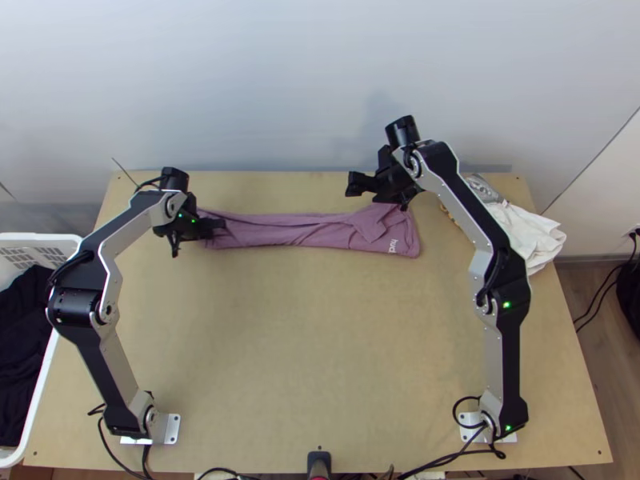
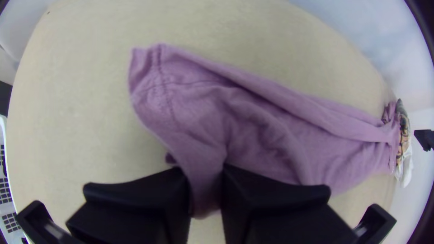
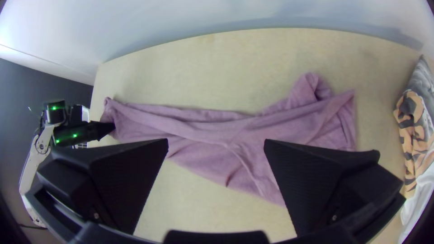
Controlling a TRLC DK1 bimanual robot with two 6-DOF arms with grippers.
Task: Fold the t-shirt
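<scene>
Pale, smooth wall [image 1: 264, 96] behind a light wooden bench [image 1: 320, 344], matte and faintly speckled. Mauve t-shirt [image 1: 296, 230] found lying along the bench's far edge, gathered lengthwise into a long, narrow strip, not squared. Left gripper [image 2: 205, 180] clamped on a pinch of cloth at the strip's left end, near the far left corner. Right gripper [image 3: 216, 140] above the strip's right end, fingers [image 3: 126, 180] wide apart, nothing gripped. Principal risk, by judgement: skewing or dragging of the whole strip, from a pull at the left with the right end unheld. Further risks: capture of the top layer alone, from a shallow right-hand pinch; a trapped crease, from the loose flap near the right end. Material judged soft, thin knit: rounded ridges along the length, stitched seam near the left end, small pale print near the right. Beyond, by the far right corner, crumpled white cloth [image 1: 532, 232] beside a patterned cloth [image 3: 411, 135] in orange, black and grey; some chance of snagging, from a wide sweep rightward. At the bench's left edge, white perforated plastic basket [image 1: 48, 238] holding limp dark cloth [image 1: 22, 344].
</scene>
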